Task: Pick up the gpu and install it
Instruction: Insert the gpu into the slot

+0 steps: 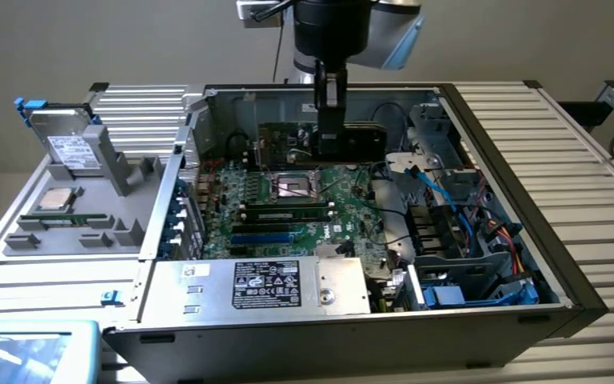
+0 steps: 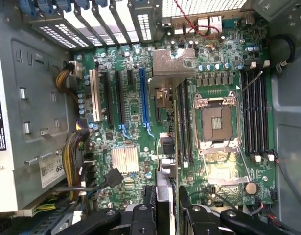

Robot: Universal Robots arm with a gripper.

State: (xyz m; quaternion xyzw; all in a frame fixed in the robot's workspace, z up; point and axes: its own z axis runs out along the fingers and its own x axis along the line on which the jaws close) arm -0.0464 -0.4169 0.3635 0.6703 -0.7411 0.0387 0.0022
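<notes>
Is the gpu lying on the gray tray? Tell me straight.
No, the pincer holds the gpu over the motherboard inside the open case.

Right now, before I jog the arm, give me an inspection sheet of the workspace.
Surface: slatted table, open case on it.
Job's things: gpu held above the motherboard, not in a slot.
Clutter: tray holding hard drive and RAM stick.
Grippers: gripper shut on gpu.
Cables: blue cables inside case, exterior view's right; yellow bundle beside the motherboard.
Surroundings: plain wall behind.
</notes>
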